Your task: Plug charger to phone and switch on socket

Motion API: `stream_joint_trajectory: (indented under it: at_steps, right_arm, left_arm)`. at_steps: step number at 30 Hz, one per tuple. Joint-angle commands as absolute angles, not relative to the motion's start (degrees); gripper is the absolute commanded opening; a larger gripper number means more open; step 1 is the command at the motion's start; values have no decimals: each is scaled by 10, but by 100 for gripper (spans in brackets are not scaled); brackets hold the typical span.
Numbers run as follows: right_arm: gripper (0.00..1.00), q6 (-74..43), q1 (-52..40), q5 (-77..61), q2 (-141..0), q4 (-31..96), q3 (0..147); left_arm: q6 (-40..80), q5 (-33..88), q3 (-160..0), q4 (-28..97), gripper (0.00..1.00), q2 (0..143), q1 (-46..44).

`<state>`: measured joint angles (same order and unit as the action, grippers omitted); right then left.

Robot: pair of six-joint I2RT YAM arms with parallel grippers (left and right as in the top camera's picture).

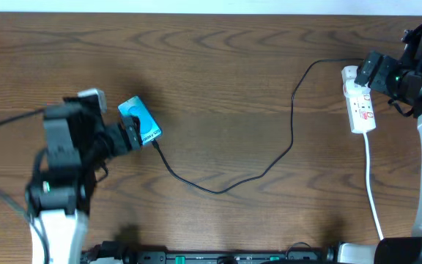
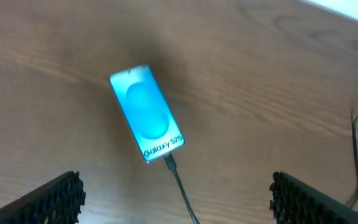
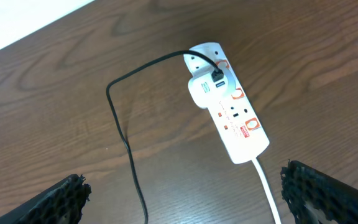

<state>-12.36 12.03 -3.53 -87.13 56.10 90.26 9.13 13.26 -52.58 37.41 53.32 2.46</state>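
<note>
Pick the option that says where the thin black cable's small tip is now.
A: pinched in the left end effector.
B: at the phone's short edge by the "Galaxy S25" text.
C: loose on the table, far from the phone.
B: in the left wrist view the tip of the charger meets the phone at the short edge beside the "Galaxy S25" text, and nothing grips it.

A dark brown wood-grain table (image 1: 218, 59) fills the view under even light.
</note>
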Motion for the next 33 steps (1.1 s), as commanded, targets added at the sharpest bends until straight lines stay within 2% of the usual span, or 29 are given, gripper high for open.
stream_joint_trajectory:
  at_steps: [1, 6, 19, 33]
  right_arm:
    - [99, -115, 120, -29, -866, 562, 905]
    - [99, -115, 120, -29, -866, 562, 905]
    - [99, -115, 120, -29, -866, 562, 905]
    - [99, -115, 120, -29, -866, 562, 905]
  left_arm:
    - [86, 76, -481, 353, 95, 461, 4]
    - [86, 76, -392, 263, 95, 334, 1]
    - [86, 79, -206, -13, 95, 119, 5]
    - [86, 79, -110, -41, 95, 1, 22]
